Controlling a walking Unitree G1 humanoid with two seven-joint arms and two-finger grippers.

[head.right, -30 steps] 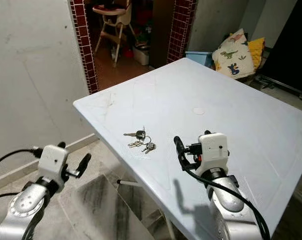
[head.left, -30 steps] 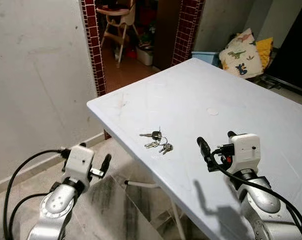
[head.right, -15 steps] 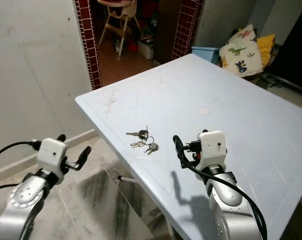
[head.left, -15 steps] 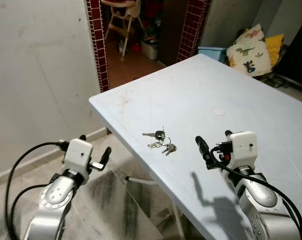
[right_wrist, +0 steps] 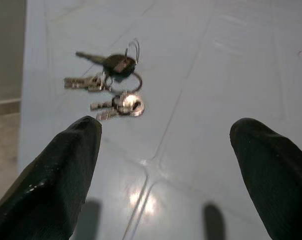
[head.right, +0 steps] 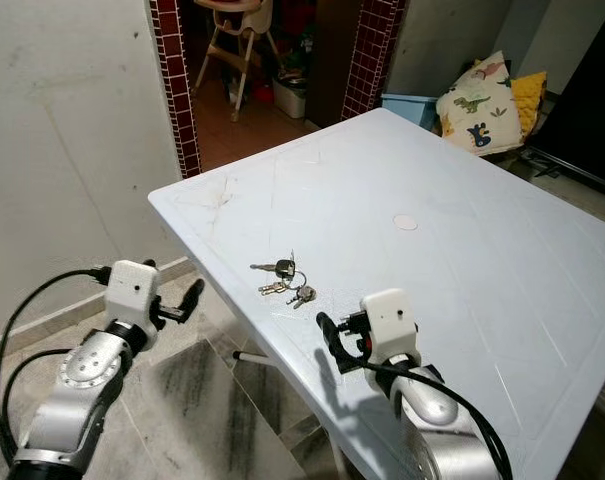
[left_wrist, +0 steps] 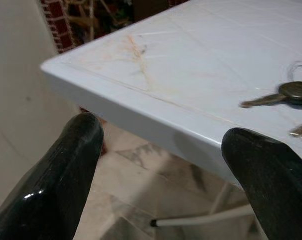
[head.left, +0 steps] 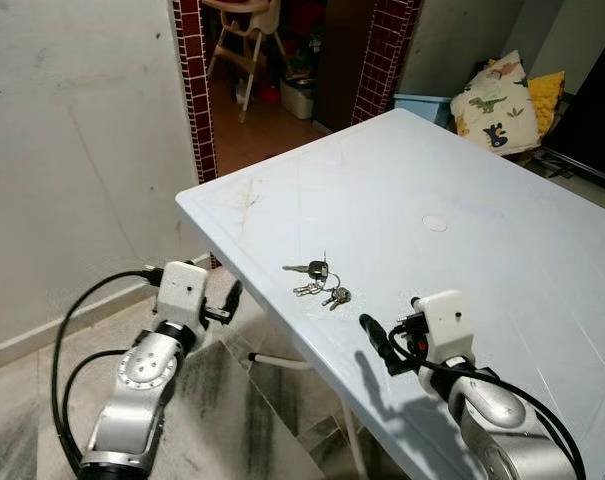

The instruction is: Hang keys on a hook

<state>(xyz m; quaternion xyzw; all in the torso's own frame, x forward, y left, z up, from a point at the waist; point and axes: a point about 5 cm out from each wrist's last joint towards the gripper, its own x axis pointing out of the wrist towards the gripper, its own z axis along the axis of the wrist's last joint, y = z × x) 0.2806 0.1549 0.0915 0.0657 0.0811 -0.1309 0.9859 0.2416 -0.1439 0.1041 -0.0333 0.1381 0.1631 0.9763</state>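
My right gripper (right_wrist: 165, 165) hovers low over the near part of the white table (head.left: 502, 190), fingers spread wide with nothing between them. The wrist view shows the bunch of keys (right_wrist: 113, 82) ahead of the left finger, left of the gap's middle. I judge it must still move left so the fingers can come down on either side of the bunch.

My left gripper (left_wrist: 165, 160) is off the table's left edge, out over the floor, fingers also wide apart and empty. It points at the table's corner edge (left_wrist: 141, 112). It's moving, not parked.

The keys (head.left: 319, 283) lie flat on the tabletop near the left edge, between the two grippers and closer to my right one, touching neither. There's one dark-headed key, a few small silver ones, joined rings, splayed out, so pinching a ring or the cluster may be fiddly on the slick surface. Not picked up yet, so the task is at the reach stage.

A small round mark (head.left: 437, 223) sits farther back on the table, well apart from the keys.

Beyond the table is a doorway framed by red tiled pillars (head.left: 190, 90), a wooden high chair (head.left: 244, 35) inside. Far right is a dinosaur-print cushion (head.left: 495, 92) with a light blue bin (head.left: 422, 104) beside it; its contents can't be seen. I can't make out any hook.
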